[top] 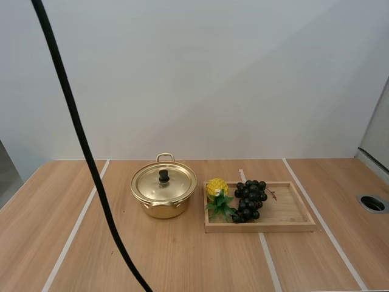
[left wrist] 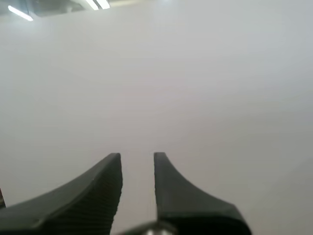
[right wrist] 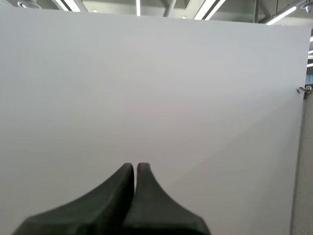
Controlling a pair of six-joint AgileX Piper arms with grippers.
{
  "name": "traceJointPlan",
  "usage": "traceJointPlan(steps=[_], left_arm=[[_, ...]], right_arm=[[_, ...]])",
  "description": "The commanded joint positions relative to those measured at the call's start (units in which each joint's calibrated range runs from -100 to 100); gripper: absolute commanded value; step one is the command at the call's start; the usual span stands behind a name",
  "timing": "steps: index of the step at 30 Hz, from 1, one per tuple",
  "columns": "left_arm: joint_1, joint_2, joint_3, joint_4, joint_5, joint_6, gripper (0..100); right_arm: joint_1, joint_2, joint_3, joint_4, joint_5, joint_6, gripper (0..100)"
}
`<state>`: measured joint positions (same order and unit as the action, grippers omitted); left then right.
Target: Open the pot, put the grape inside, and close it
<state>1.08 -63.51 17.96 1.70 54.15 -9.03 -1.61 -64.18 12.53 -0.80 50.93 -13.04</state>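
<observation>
High view: a round golden metal pot, lid on, is set on the pale wooden tabletop; a dark purple bunch of grapes is laid in the shallow wooden tray just beside it. Left wrist view: the left claw is held released — empty. Right wrist view: the right claw is clenched on nothing.

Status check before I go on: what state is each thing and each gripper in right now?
pot: closed, upright
lid: seated on the pot
grapes: lying in the wooden tray, not gripped
toy pineapple: in the tray, beside the grapes
left gripper: open, empty
right gripper: shut on nothing
</observation>
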Motion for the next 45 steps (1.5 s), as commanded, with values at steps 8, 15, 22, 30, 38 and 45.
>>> traceJointPlan(steps=[8,15,22,30,38,45], left_arm=[[-0.17,3.2,-3.9,-3.1,8.6,8.1,100],[-0.17,2.8,-3.9,-1.0,6.2,8.1,100],[-0.17,3.8,-3.9,-4.4,16.7,22.7,100],[-0.17,13.3,-3.9,-8.6,30.1,28.4,100],[-0.17,29.1,-3.9,-13.0,45.8,37.4,100],[-0.17,37.4,-3.9,-16.3,45.8,41.7,100]], right_arm=[[-0.2,-0.4,-1.1,-0.4,4.3,-0.8,100],[-0.2,-0.4,-1.1,-0.4,3.8,-0.8,100],[-0.2,-0.4,-1.1,1.6,6.6,-9.1,100],[-0.2,0.7,-1.1,3.5,18.5,-12.4,100],[-0.2,8.1,-1.1,7.7,43.7,-14.6,100],[-0.2,11.9,-1.1,8.6,49.1,-14.6,100]])
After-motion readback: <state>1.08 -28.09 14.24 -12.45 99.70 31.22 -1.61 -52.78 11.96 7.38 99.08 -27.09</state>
